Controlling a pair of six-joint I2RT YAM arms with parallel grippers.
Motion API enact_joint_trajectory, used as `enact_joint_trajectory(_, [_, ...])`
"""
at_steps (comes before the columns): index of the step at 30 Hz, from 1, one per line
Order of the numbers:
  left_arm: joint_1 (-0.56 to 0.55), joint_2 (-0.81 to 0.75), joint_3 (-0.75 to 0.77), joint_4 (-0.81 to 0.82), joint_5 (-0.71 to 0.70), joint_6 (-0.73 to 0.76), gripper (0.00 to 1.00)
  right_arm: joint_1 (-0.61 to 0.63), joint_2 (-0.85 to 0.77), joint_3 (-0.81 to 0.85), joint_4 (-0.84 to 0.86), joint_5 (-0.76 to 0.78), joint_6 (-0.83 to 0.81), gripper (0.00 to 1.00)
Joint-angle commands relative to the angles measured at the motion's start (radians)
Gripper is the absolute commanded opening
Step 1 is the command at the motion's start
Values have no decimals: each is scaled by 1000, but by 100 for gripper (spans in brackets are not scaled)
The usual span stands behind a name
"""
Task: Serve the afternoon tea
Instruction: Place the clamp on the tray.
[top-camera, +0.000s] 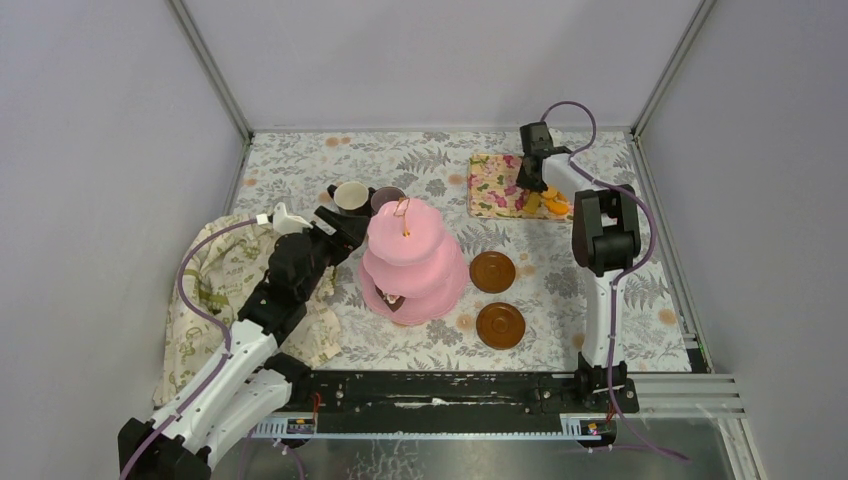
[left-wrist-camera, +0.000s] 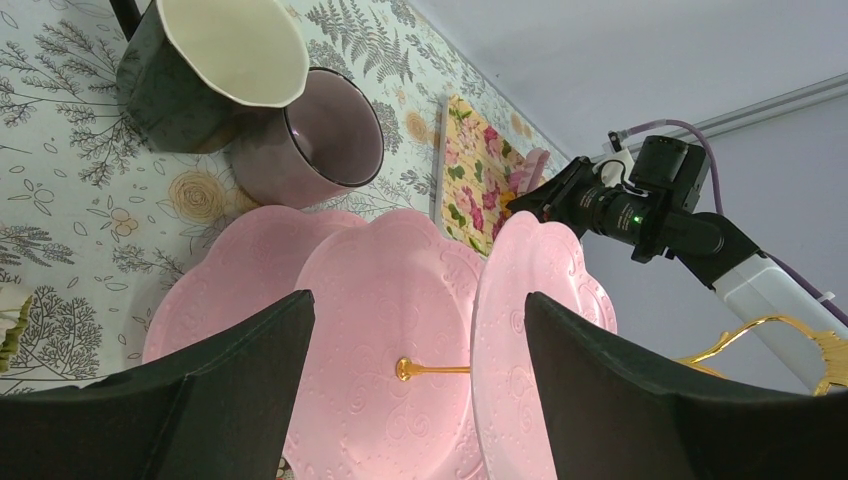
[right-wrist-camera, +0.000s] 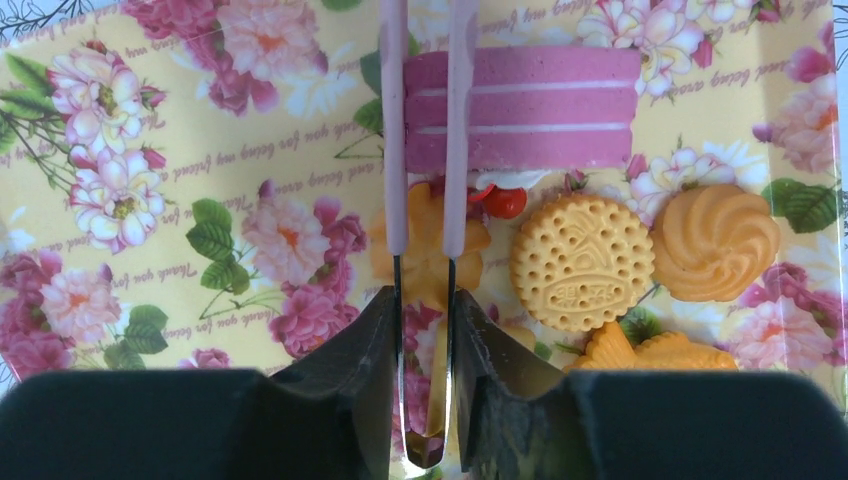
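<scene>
Near saucer: brown, at 4 o'clock from the cake stand, well apart from it.
Far saucer: brown, at 3 o'clock, near the stand.
Cake stand: pink, three tiers, upright at table centre; a dark sweet sits on the bottom tier.
Left gripper: at 10 o'clock, jaws wide apart, holding nothing.
Mugs: cream-lined mug and second mug, touching, at 11 o'clock.
Floral tray: at 1 o'clock, far side.
Right gripper: narrow, clamped on tongs over a pink layered slice; whether the tips touch it cannot be told.
</scene>
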Motion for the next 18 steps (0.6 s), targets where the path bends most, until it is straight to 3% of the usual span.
enact_joint_trajectory(1, [-6, -5, -5, 53, 10, 8, 84, -15, 13, 56, -49, -19, -1, 24])
enact_joint_trajectory(18, [-6, -29, 8, 31, 8, 2, 85, -15, -115, 10, -17, -52, -40, 0])
